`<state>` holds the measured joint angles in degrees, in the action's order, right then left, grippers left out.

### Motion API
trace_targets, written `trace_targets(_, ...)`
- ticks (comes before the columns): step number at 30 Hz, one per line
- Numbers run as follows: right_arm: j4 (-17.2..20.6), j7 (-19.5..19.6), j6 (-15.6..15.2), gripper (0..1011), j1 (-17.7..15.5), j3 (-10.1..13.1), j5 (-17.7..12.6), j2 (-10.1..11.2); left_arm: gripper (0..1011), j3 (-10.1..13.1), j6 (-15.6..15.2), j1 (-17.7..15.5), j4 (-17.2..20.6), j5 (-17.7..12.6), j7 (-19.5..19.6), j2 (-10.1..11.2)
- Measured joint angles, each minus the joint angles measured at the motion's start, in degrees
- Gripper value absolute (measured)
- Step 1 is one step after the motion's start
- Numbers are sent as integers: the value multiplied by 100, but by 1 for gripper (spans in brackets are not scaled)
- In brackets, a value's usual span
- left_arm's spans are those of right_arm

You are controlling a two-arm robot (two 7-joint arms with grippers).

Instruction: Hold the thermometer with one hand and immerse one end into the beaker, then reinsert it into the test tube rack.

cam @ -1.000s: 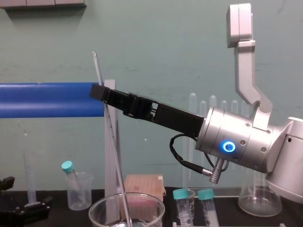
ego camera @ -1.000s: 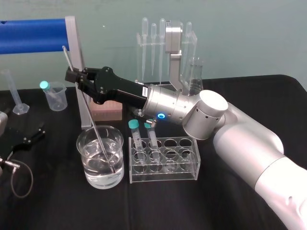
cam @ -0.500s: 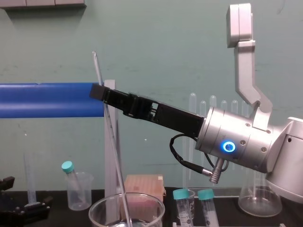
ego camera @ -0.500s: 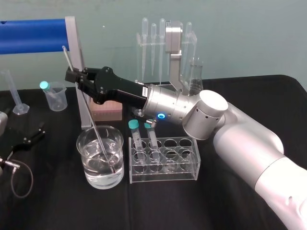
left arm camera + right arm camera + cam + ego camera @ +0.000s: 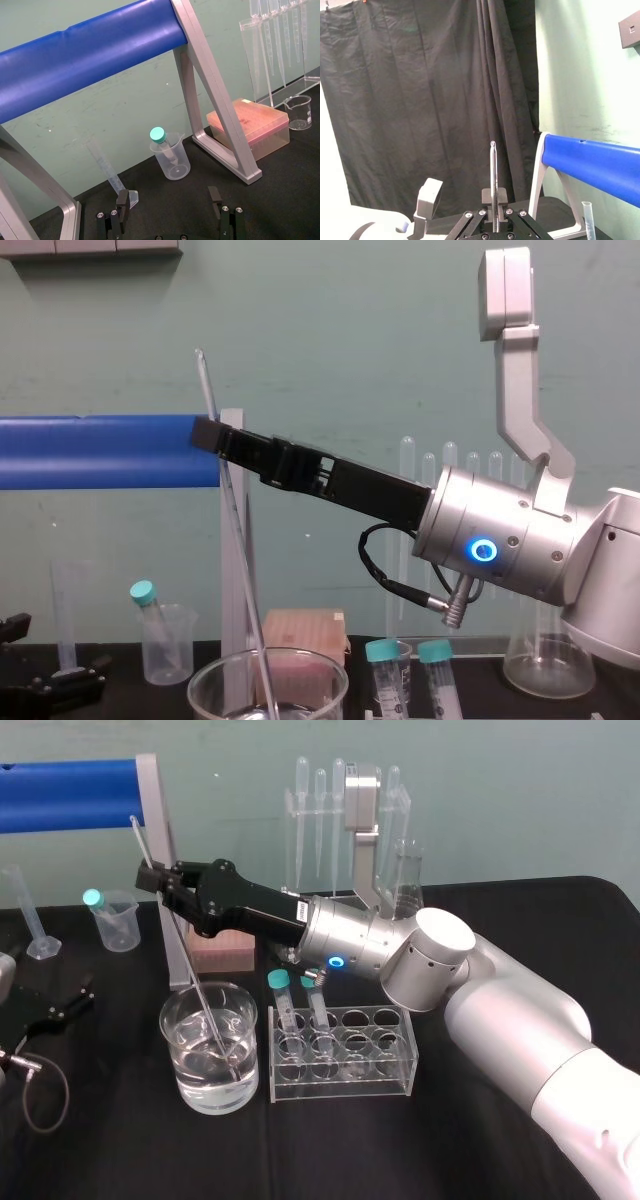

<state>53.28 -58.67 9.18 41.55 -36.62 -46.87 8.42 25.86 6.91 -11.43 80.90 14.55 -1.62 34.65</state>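
The thermometer (image 5: 197, 982) is a long thin glass rod leaning over. Its lower end sits in the water of the large clear beaker (image 5: 165, 1017), and its upper end sticks up past the fingers. My right gripper (image 5: 156, 884) is shut on the rod's upper part, above and behind the beaker. In the chest view the gripper (image 5: 212, 433) pinches the thermometer (image 5: 240, 550) over the beaker rim (image 5: 200, 677). In the right wrist view the rod (image 5: 493, 175) rises from between the closed fingers. The clear test tube rack (image 5: 402, 1065) stands just right of the beaker. My left gripper (image 5: 169, 200) rests open at the table's left.
Two teal-capped tubes (image 5: 278, 980) stand in the rack's left end. A blue bar on a grey frame (image 5: 70, 792) crosses behind. A small plastic beaker (image 5: 113, 925), a graduated cylinder (image 5: 30, 915), a pink box (image 5: 222, 952), a pipette stand (image 5: 335, 820) and a conical flask (image 5: 408, 885) line the back.
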Motion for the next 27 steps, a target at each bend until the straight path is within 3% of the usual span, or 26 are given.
trace_targets(27,0,0,0,57,0,0,0,0,1008,0,0,0,0,0,0,0)
